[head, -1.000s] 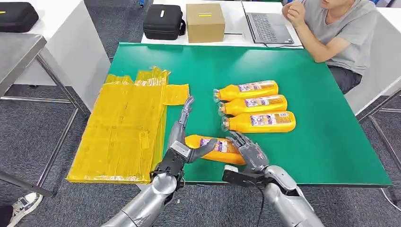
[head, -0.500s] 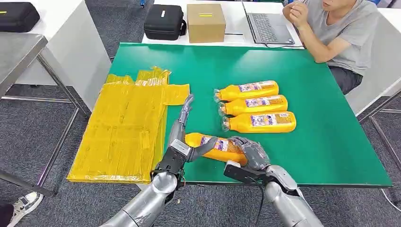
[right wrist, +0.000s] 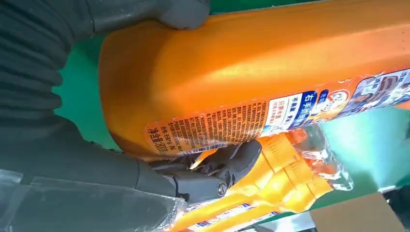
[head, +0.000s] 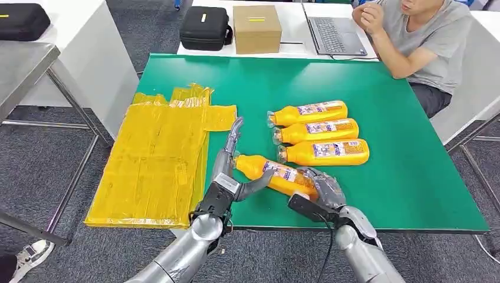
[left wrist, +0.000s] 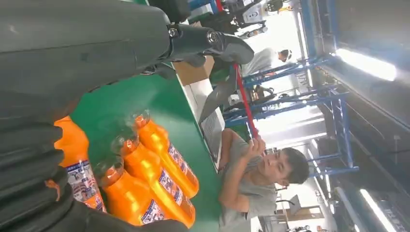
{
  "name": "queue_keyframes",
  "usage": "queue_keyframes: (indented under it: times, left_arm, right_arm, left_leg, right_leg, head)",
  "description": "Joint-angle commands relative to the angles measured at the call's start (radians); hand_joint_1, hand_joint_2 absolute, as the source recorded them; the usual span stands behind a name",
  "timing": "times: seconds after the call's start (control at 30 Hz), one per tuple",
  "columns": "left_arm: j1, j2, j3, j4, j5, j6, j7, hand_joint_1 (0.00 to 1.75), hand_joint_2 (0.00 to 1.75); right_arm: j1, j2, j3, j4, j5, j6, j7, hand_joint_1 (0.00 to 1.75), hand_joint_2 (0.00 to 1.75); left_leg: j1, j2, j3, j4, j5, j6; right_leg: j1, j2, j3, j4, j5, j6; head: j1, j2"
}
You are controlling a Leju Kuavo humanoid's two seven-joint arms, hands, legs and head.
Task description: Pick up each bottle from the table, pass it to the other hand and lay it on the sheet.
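**Passing the orange bottle from one hand to the other**

The right hand (head: 321, 187) wraps around the fat end of an orange bottle (head: 276, 173) and holds it tight. In the right wrist view, the thumb and fingers (right wrist: 227, 169) squeeze the bottle (right wrist: 251, 82) from both sides. The bottle looks tipped, with its cap end pointing toward 10 o'clock from that hand.

The left hand (head: 231, 177) is spread wide and holds nothing. Its fingers point up toward 12 o'clock and its thumb sticks out toward 3 o'clock. The cap end of the bottle sits right in the gap between thumb and fingers. I cannot tell if it touches them.

To do this step well, I think the left hand should close snugly around the thin neck part first. The right hand should let go only after that, or the bottle could drop and roll.

The yellow sheet (head: 156, 159) lies at 9 o'clock from the left hand, very near. Three more bottles (head: 318, 132) lie in a row on the green table (head: 407, 165), at about 1 o'clock from the right hand.
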Motion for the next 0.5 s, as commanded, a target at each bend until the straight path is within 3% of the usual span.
queue_keyframes:
  times: [0.03,0.23,0.4,0.5]
  left_arm:
    - [-0.039,0.007,-0.016,0.061,0.002,-0.006,0.003,0.0,1.75]
    - [-0.039,0.008,-0.017,0.06,0.002,-0.007,0.003,0.0,1.75]
    - [-0.037,0.004,-0.02,0.057,0.008,0.003,0.003,0.0,1.75]
    - [-0.039,0.005,-0.021,0.06,0.017,0.013,0.003,0.0,1.75]
  right_arm:
    - [0.025,0.0,-0.029,0.093,0.0,0.008,0.018,1.75,1.75]
    - [0.025,0.003,-0.03,0.091,0.0,0.007,0.018,1.75,1.75]
    - [0.057,0.063,-0.163,0.015,-0.263,0.087,-0.205,1.75,1.75]
    - [0.067,0.068,-0.176,0.0,-0.323,0.086,-0.253,1.75,1.75]
  left_leg:
    - [0.0,-0.003,0.003,-0.001,0.0,-0.002]
    - [0.001,-0.002,0.003,-0.001,0.0,-0.001]
    - [0.0,-0.003,0.003,-0.001,0.0,-0.002]
    - [0.0,-0.002,0.003,-0.001,-0.001,-0.002]
  right_leg:
    - [0.001,-0.004,0.004,-0.001,-0.001,-0.001]
    - [0.001,-0.003,0.004,-0.001,-0.001,-0.001]
    - [0.001,-0.003,0.004,-0.001,-0.001,-0.002]
    - [0.0,-0.003,0.003,0.0,-0.002,-0.002]
  head:
    - [0.0,0.0]
    - [0.0,0.0]
    - [0.0,0.0]
    - [0.0,0.0]
